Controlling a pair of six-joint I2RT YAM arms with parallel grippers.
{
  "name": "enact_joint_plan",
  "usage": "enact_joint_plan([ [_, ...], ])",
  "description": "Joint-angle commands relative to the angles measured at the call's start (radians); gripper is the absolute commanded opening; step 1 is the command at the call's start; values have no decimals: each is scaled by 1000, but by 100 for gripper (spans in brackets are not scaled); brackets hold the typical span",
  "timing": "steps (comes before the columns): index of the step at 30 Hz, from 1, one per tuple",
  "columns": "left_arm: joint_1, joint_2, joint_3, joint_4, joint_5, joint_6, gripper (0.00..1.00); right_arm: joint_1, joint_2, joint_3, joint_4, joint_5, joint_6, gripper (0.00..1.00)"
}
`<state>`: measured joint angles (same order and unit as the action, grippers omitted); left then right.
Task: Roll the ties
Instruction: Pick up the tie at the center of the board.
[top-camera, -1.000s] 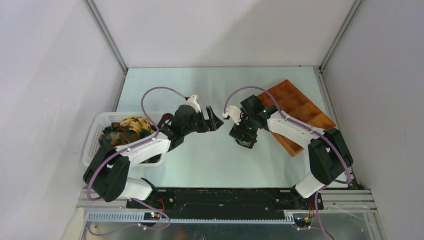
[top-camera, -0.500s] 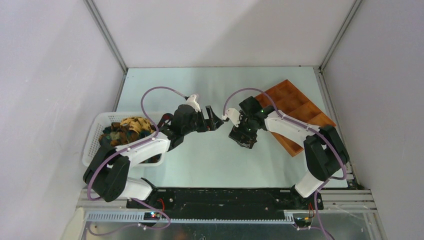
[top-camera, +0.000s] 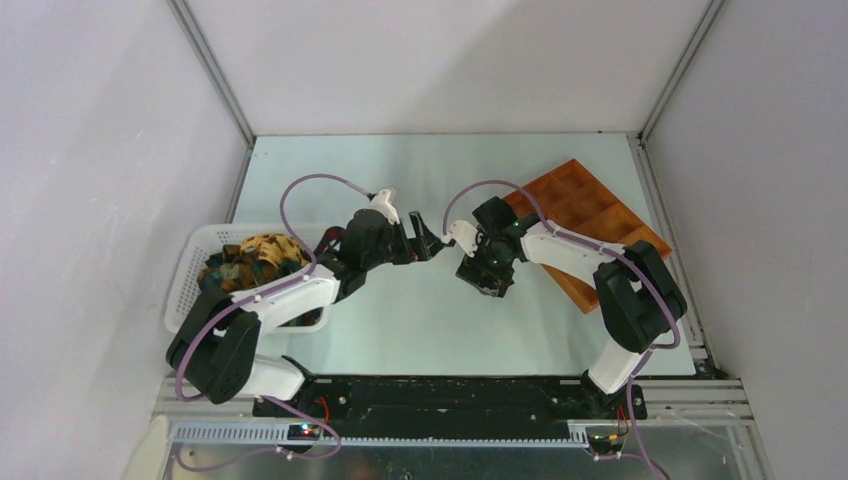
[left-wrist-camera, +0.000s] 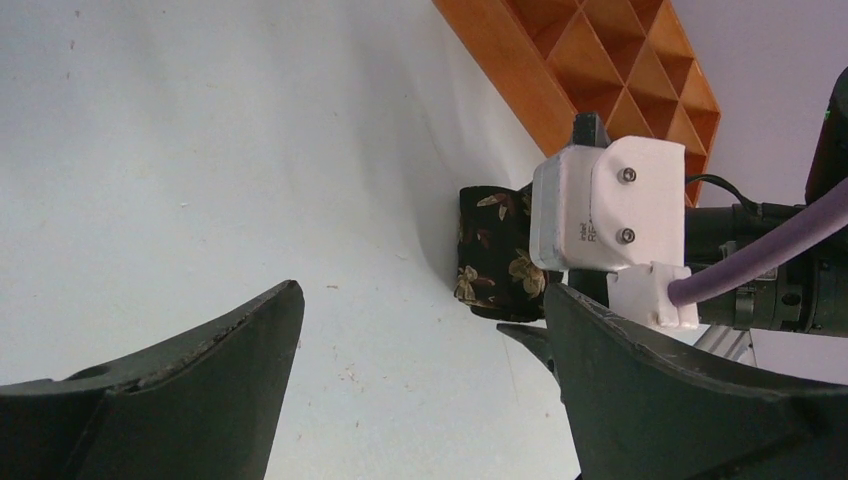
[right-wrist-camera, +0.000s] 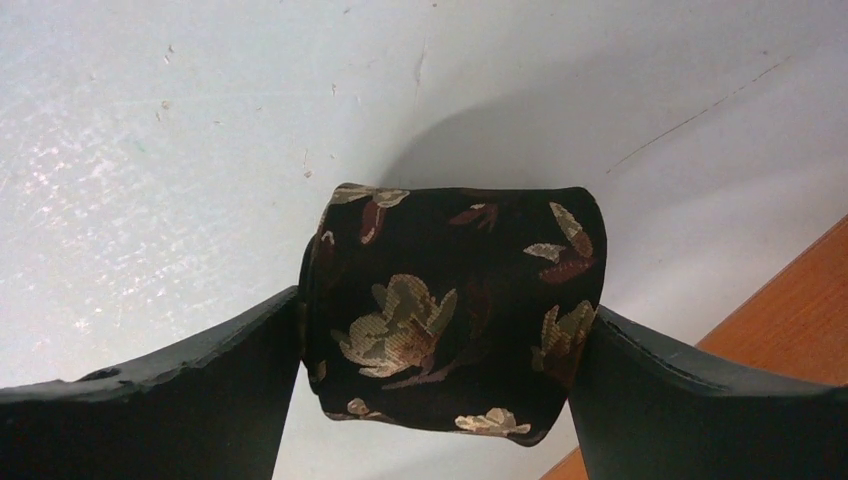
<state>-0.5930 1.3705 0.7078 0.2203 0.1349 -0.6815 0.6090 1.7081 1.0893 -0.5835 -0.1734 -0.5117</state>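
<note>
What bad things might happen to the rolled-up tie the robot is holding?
1. The rolled tie is soft and only pinched at its sides by the right end effector. It might loosen and unroll when let go.
2. The orange tray is close beside it, so the roll might catch on the tray's wall instead of dropping into a compartment.
3. The open left end effector hangs near the right arm, and they might bump.

Rolled dark tie (right-wrist-camera: 450, 310) with gold and brown leafy print, pinched between the right jaws, more ties (top-camera: 250, 258) heaped in white basket (top-camera: 183, 282)
</note>
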Motion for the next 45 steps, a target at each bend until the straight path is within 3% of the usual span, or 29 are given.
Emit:
enact_joint_plan([
  [1, 7, -11, -9, 36, 10, -6, 96, 10, 23, 36, 54, 39, 13, 87],
  [4, 9, -8, -8, 36, 15, -6, 96, 11, 30, 37, 62, 48, 18, 75],
  [9, 12, 0, -7, 38, 23, -8, 96, 12, 33, 36, 65, 53, 23, 42],
  [12, 13, 1, -5, 40, 24, -7, 96, 11, 35, 38, 66, 46, 24, 34],
  [15, 13, 1, -3, 38, 25, -6, 96, 11, 38, 37, 68, 38, 29, 19],
  [17, 14, 1, -2, 37, 26, -6, 96, 11, 41, 37, 71, 39, 35, 17],
  [19, 13, 2, -3, 37, 26, -7, 96, 12, 43, 38, 74, 43, 37, 28],
  [20, 13, 2, -3, 36, 26, -6, 96, 13, 43, 37, 78, 47, 37, 42],
  [23, 13, 5, -4, 35, 29, -6, 96, 17, 35, 37, 88, 58, 35, 66],
  [24, 14, 3, -7, 34, 29, -6, 96, 18, 32, 37, 92, 60, 36, 82],
  [26, 14, 1, -12, 36, 32, -6, 96, 20, 27, 37, 105, 61, 31, 96],
  [39, 13, -34, -69, 53, 34, -10, 96, 14, 137, 84, 70, 46, -16, 99],
  [45, 12, -27, -54, 48, 34, -4, 96, 9, 162, 95, 61, 44, -20, 96],
])
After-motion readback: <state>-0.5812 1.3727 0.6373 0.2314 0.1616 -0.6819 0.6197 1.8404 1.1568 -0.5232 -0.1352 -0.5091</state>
